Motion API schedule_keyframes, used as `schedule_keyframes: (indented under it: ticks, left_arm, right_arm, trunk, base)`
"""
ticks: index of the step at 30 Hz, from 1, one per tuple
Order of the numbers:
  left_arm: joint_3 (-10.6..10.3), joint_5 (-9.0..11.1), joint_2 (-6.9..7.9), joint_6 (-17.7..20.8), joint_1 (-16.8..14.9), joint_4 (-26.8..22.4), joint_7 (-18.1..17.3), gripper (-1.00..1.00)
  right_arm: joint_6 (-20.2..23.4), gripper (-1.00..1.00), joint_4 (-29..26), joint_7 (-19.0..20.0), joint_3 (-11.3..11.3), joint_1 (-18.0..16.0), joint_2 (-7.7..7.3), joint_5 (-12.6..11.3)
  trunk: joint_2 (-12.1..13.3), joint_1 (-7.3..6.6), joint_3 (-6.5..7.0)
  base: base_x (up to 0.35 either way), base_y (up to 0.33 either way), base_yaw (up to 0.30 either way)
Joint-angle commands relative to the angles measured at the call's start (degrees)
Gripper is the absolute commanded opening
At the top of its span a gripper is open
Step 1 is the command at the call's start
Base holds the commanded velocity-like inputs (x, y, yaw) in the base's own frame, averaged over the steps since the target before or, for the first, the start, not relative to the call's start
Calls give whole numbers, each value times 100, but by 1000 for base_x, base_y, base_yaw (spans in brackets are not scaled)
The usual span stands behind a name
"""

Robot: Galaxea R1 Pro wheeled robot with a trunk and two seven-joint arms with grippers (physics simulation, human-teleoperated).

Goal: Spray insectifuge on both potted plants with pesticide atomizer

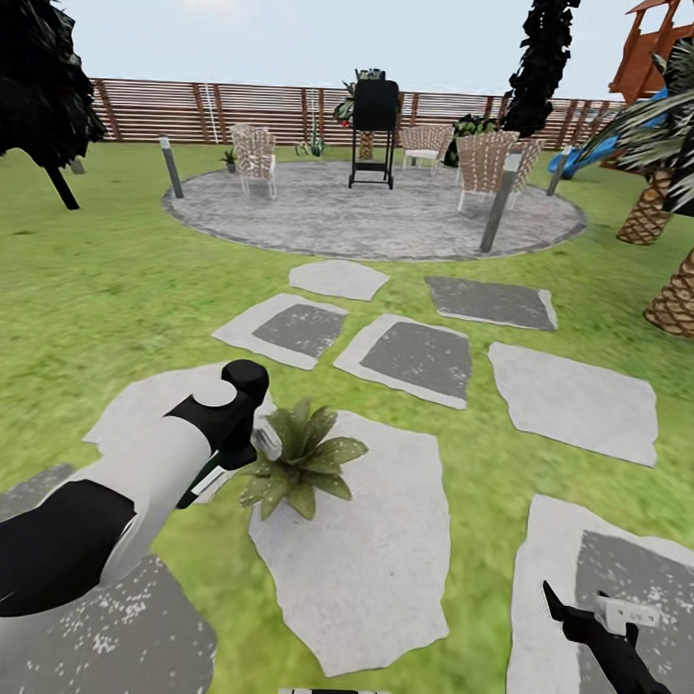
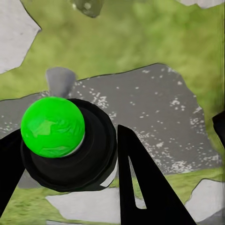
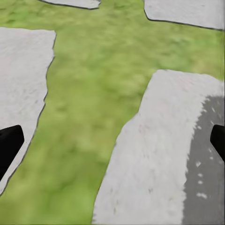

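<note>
A potted plant (image 1: 303, 464), a low rosette of pointed green leaves, stands on a pale stepping stone (image 1: 379, 568) in the garden lawn. My left gripper (image 1: 247, 450) hovers right beside its near-left leaves. In the left wrist view the left gripper (image 2: 70, 136) is shut on the pesticide atomizer (image 2: 52, 126), seen end-on as a bright green cap on a black round body. A whitish bit of the atomizer (image 1: 267, 442) pokes out toward the plant. My right gripper (image 1: 581, 611) hangs low at the right, open, over a grey stone (image 3: 168, 150) and grass.
Flat stepping stones (image 1: 407, 357) lead across the lawn to a round paved patio (image 1: 372, 213) with wicker chairs (image 1: 256, 154), a black grill (image 1: 374, 133) and short posts (image 1: 500, 207). A brown slatted fence (image 1: 145, 110) closes the back. Palms (image 1: 679, 289) stand at the right.
</note>
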Motion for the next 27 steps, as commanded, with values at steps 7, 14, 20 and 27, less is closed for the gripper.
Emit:
schedule_keyframes:
  ticks: [7, 14, 20, 27]
  left_arm:
    - [-8, -70, 61, 52, 197, -8, -58, -100]
    - [15, -77, 103, 64, 574, -11, -58, -100]
    - [34, -76, 111, 81, 585, -76, -58, -100]
    - [28, -76, 104, 103, 577, -90, -58, -100]
  right_arm:
    - [-16, 100, 8, 50, -38, -7, 4, 18]
    - [-15, 100, 15, 50, -38, -7, 10, 18]
    - [-15, 100, 15, 50, -38, -7, 12, 18]
    - [-16, 100, 15, 50, -38, -7, 8, 18]
  trunk:
    - [-2, -1, -5]
    - [-2, -1, -5]
    - [-2, -1, -5]
    - [-2, -1, -5]
  base:
    - [0, -225, 0]
    - [0, -12, 64]
    - [0, 0, 217]
    - [1, 0, 31]
